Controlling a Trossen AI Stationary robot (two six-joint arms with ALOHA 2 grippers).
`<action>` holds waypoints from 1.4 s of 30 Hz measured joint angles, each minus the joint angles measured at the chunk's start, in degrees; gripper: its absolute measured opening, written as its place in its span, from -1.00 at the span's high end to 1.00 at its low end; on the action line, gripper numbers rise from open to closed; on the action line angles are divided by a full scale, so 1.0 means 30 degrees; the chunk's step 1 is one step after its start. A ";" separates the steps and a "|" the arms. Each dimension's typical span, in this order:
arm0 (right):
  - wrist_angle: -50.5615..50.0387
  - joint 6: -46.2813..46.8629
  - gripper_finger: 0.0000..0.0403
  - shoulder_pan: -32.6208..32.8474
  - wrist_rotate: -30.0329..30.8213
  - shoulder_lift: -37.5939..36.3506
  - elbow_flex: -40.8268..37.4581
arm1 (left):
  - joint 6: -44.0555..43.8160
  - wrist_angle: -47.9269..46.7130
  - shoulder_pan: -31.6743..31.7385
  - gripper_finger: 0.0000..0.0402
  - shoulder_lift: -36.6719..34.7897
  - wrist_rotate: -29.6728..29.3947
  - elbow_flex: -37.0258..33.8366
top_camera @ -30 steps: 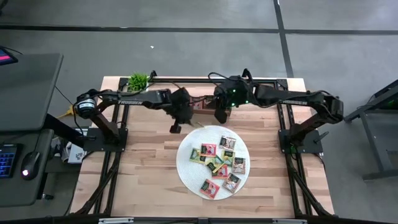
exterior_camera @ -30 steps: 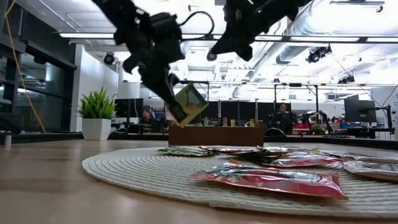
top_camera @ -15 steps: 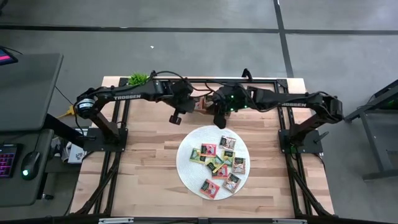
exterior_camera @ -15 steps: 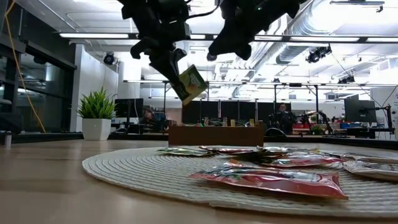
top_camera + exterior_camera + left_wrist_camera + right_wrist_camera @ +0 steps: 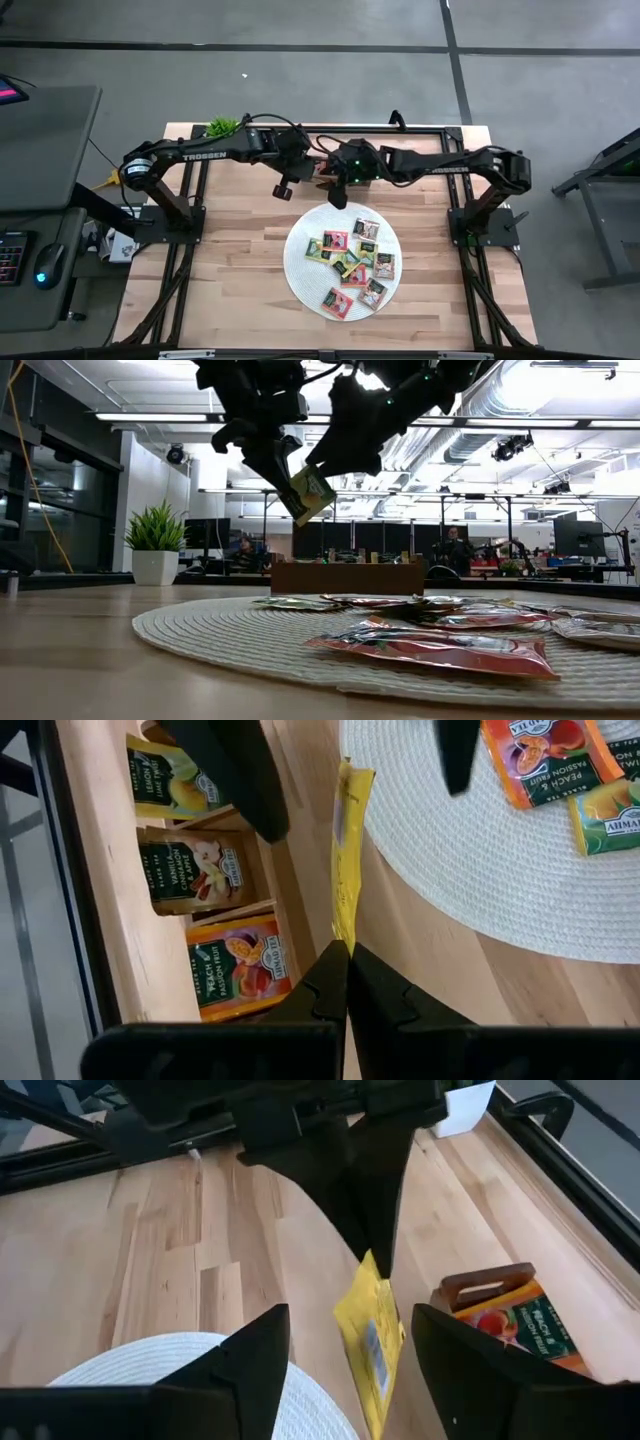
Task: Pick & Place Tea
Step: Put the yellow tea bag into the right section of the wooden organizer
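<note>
Left claw (image 5: pixel 283 468) clenched on a yellow tea packet (image 5: pixel 307 495), held in the air above the table (image 5: pixel 240 260), just near of the wooden tray (image 5: pixel 347 577). Right claw (image 5: pixel 350 1342) half open, fingers either side of the packet, not touching. Remaining packets (image 5: pixel 350 262) on white mat (image 5: pixel 300 262) and in the tray.

The high view looks straight down from well above, taking in the whole bench (image 5: pixel 230 250), both arms and the floor around. The low view sits at bench-top level, close to the round woven mat (image 5: pixel 250 635), facing across it into the room behind. Each wrist view rides its own arm and looks steeply down at close range. All four views share the mat's edge and the yellow tea packet (image 5: pixel 372 1342) hanging beside the wooden tray (image 5: pixel 250 910).
</note>
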 joint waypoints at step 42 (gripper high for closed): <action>-0.2825 -0.0964 0.98 0.0005 0.2059 0.0059 -0.0029 | -0.0532 -0.0059 0.0743 0.97 -0.0003 -0.2672 -0.0007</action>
